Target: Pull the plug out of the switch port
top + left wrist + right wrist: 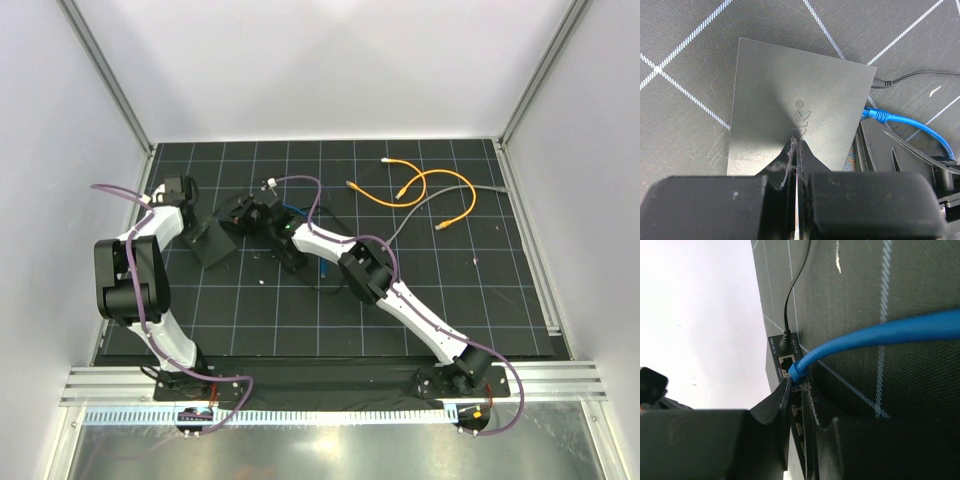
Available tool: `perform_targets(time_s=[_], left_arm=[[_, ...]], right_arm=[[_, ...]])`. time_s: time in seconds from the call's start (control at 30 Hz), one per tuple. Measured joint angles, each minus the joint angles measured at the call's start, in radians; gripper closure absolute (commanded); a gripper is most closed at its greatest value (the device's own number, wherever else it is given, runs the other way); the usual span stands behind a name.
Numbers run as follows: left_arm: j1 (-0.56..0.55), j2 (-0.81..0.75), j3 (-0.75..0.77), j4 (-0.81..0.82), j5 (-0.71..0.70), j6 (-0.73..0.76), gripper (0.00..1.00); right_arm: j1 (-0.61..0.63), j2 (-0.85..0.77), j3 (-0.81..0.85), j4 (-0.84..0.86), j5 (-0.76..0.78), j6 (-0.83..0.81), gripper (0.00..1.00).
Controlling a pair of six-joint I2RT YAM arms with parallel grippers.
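Observation:
The switch [211,244] is a flat black box lying on the gridded mat. In the left wrist view it [800,95] fills the middle. My left gripper [797,145] is shut and empty, with its tips pressed down on the switch's top [196,229]. A blue cable [880,332] ends in a plug [796,373] seated in a socket of the port row [789,362]. It shows at the switch's right edge in the left wrist view [874,114]. My right gripper [799,385] is around the switch's port edge just beside the plug, one finger on each side [240,220].
A thin black power cord [792,295] plugs in beside the blue plug. A smaller black brick [290,251] lies right of the switch. Two orange cables [420,188] and a grey cable [480,190] lie at the back right. White walls ring the mat.

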Motion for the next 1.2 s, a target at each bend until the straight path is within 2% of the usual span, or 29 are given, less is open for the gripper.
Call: perform_targets(time_s=[0.17,0.37,0.57,0.77,1.0,1.2], left_arm=[[0.000,-0.003,-0.006,0.007,0.003,-0.004,1.00],[0.000,-0.016,-0.027,0.031,0.000,-0.022,1.00],[0.000,-0.024,-0.044,0.054,0.000,-0.030,1.00],[0.000,-0.040,-0.069,0.078,-0.002,-0.044,1.00],[0.019,-0.055,-0.076,0.050,-0.056,-0.044,1.00],[0.021,-0.062,-0.080,0.045,-0.079,-0.035,1.00]], right_arm=[[0.000,-0.005,0.000,-0.008,0.003,-0.057,0.99],[-0.006,0.006,0.000,0.021,-0.025,0.046,0.99],[-0.007,0.008,0.000,0.024,-0.024,0.058,0.99],[-0.005,-0.002,-0.013,0.020,-0.004,0.017,0.99],[0.005,-0.041,-0.013,-0.072,0.117,-0.126,0.99],[-0.007,-0.013,0.024,-0.053,0.083,-0.083,0.99]])
